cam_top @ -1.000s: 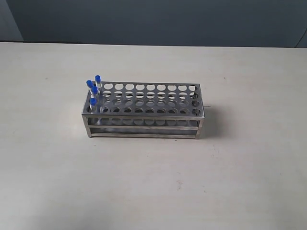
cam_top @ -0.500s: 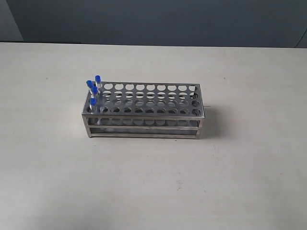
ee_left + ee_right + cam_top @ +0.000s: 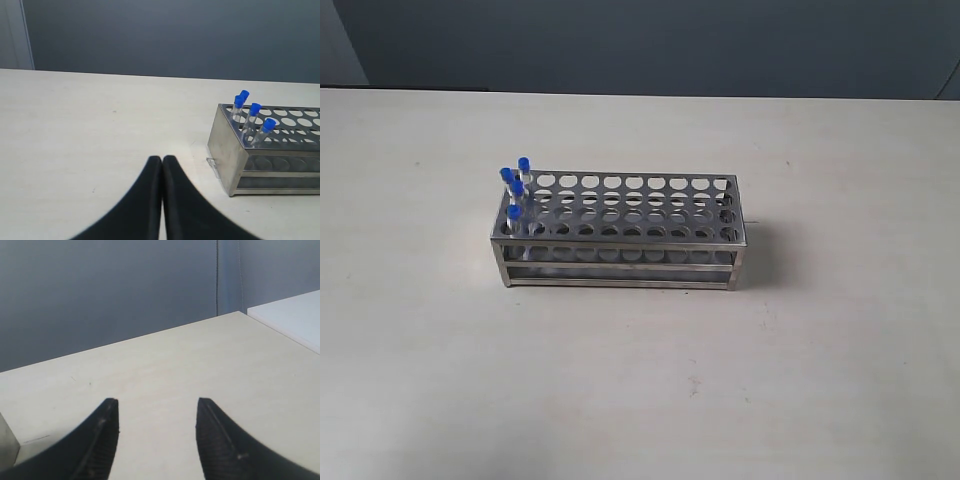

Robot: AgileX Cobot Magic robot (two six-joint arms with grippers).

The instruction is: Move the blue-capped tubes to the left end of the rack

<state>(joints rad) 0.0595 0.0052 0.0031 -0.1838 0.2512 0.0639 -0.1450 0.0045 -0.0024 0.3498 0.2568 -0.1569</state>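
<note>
Left pincer (image 3: 162,158) closed, near rack (image 3: 227,150).

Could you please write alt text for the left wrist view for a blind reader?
Four thin clear tubes with bright blue caps stand in the nearest end of a rectangular silver metal rack on a pale beige table; the black left gripper, shut and empty, is apart from it.

Nothing to read here: no lettering, label, brand mark or number shows on the rack (image 3: 620,225), on the tubes (image 3: 516,192) or their blue caps, or on the table (image 3: 640,380).
</note>
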